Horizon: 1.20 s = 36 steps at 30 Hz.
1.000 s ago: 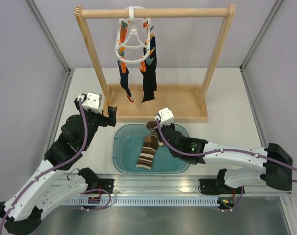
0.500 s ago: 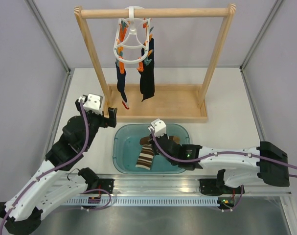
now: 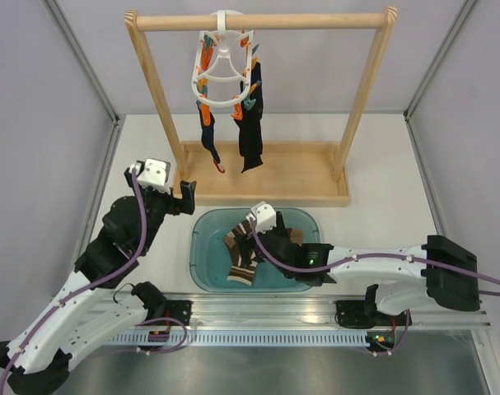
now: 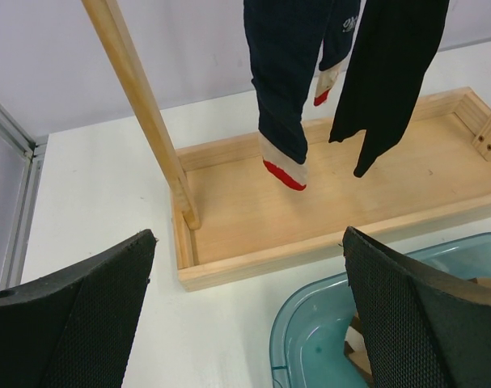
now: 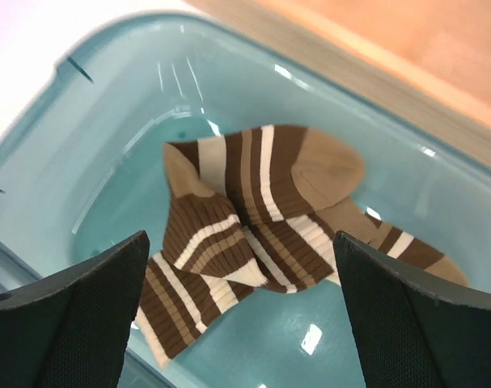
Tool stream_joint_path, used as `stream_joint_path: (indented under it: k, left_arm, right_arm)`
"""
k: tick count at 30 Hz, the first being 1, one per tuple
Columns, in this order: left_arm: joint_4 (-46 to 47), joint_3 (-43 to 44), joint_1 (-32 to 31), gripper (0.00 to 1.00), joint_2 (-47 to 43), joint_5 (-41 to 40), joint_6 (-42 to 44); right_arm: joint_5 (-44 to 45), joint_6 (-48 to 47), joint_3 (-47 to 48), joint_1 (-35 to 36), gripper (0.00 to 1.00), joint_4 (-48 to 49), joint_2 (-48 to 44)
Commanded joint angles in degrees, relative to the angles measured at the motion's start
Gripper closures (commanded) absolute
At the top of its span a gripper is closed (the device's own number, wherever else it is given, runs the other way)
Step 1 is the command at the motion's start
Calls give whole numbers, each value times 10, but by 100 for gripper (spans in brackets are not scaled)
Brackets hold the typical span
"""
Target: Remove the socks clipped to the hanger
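Wooden rail frame spans the table's back; its base tray lies just behind the teal tub. The hanger hooks on the top rail. Dark socks hang from it, long axis vertical, toes down (just above the tray). Striped socks lie crumpled in the tub. The right gripper hovers over them and the left gripper faces the frame; both gape wide, holding nothing.
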Motion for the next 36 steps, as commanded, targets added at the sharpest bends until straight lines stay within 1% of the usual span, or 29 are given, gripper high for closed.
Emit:
stream_joint_path:
  k: [1,8,12,13,15,16,17,19,20,22,24,26,28,36]
  left_arm:
    - [17,-2,1,0,-2,2,-14]
    - [18,-4,1,0,-2,16,-15]
    - [18,-4,1,0,1,17,-14]
    - [18,-4,1,0,1,18,-15]
    - [18,-4,1,0,4,19,-14]
    - [18,-5,1,0,2,20,-15]
    - [18,-5,1,0,2,20,-14]
    - [18,-5,1,0,4,19,-15]
    - [18,-6,3,0,4,18,-15]
    - [18,-7,2,0,3,15,-15]
    - [18,-8,2,0,3,14,-15]
    - [18,-9,2,0,2,14,-14]
    - [19,-9,3,0,1,11,-14]
    - [22,-11,5,0,0,21,-15]
  right_arm:
    - [26,-22,4,1,2,17,-59]
    - [32,-44,-55,-1,2,72,-149]
    - [18,-61,-72,-12,2,120,-170]
    - [8,-67,-72,-17,2,148,-169]
    - [-12,-85,-70,-32,2,183,-154]
    - [-23,-88,-66,-41,2,218,-145]
    - [-56,-87,-58,-64,2,235,-123]
    - [-91,-83,-44,-88,2,291,-79]
    - [-106,-83,-26,-102,2,307,-62]
    - [-137,-95,4,-109,2,335,-11]
    - [-161,-104,57,-112,2,345,24]
    - [-166,-117,102,-112,3,358,70]
    - [-158,-129,124,-112,4,371,106]
    - [-107,-182,199,-113,4,395,177]
